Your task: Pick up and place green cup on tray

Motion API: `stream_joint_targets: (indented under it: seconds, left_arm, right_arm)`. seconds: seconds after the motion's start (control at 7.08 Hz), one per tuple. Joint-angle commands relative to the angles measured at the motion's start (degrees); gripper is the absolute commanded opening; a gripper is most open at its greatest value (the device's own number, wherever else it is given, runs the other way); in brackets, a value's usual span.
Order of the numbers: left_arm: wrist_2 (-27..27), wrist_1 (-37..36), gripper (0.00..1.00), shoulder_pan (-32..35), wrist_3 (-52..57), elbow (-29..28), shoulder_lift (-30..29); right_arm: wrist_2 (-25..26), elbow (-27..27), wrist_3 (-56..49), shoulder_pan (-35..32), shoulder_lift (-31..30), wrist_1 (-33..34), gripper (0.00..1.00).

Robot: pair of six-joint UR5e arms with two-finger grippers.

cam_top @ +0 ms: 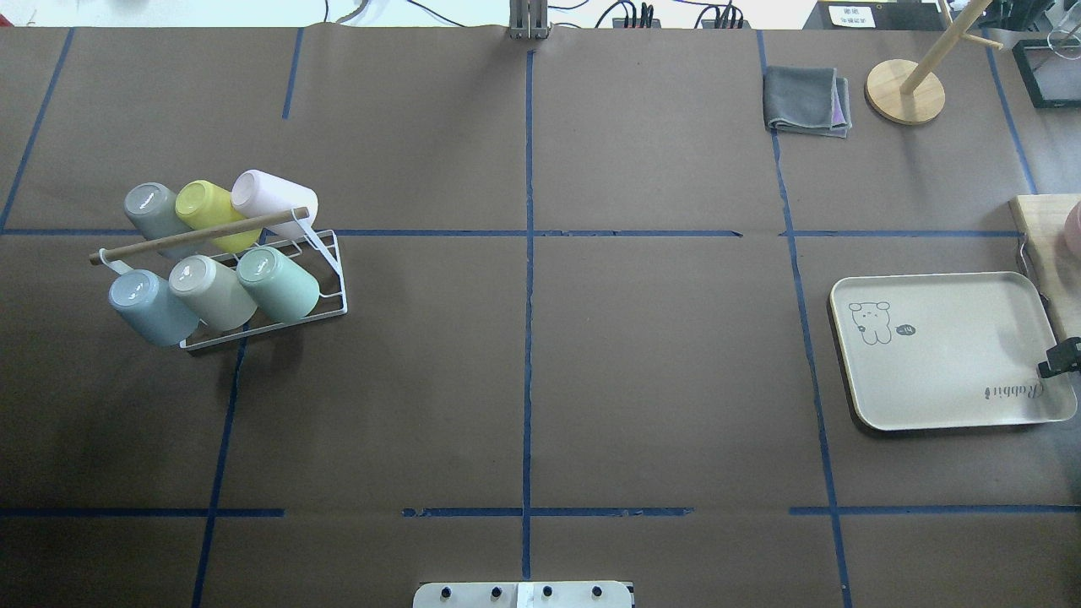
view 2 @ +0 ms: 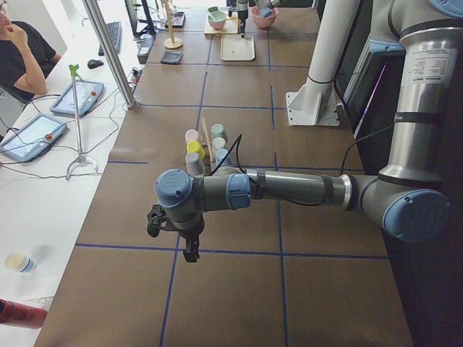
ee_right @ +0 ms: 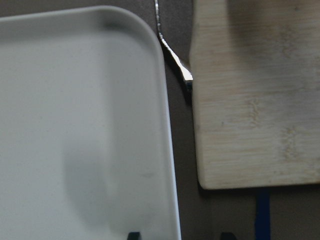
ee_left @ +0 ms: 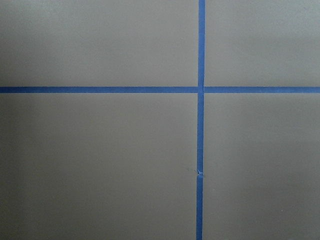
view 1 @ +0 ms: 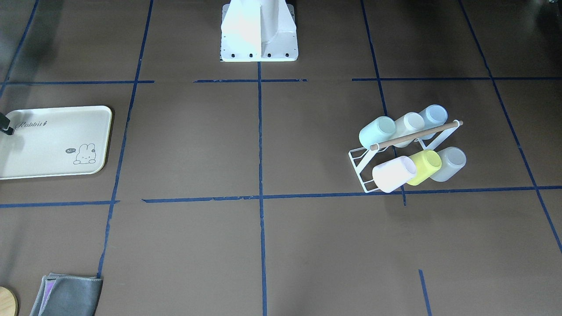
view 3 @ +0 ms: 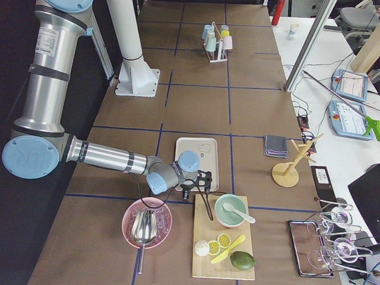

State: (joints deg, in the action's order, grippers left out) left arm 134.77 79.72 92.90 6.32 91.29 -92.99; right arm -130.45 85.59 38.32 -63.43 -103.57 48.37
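The pale mint-green cup [view 1: 376,130] lies on its side on a white wire rack [view 1: 364,169], at the end of the row nearest the robot; it also shows in the overhead view [cam_top: 279,283]. The cream Rabbit tray [cam_top: 946,350] lies bare at the table's other end [view 1: 52,145]. My right gripper [ee_right: 180,236] hovers over the tray's outer edge, its fingertips apart and empty. My left gripper [view 2: 189,249] hangs over bare table beyond the rack, far from the cup; it is wide open.
The rack also holds a yellow-green cup [cam_top: 203,207], a pale blue cup [cam_top: 148,304] and others under a wooden bar. A wooden cutting board [ee_right: 255,100] lies beside the tray. A grey cloth [cam_top: 806,101] and a wooden stand [cam_top: 905,89] sit at the far edge.
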Motion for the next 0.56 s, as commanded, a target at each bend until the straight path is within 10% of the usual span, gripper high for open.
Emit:
stream_joint_targets:
  seconds: [0.0, 0.42]
  left_arm:
    - [0.0, 0.1, 1.0, 0.0, 0.0, 0.0, 0.0]
    - [0.0, 0.1, 1.0, 0.0, -0.1, 0.0, 0.0]
  right_arm:
    - [-0.2, 0.0, 0.0, 0.1, 0.0, -2.1, 0.36]
    - [-0.2, 0.0, -0.1, 0.0, -0.1, -2.5, 0.16]
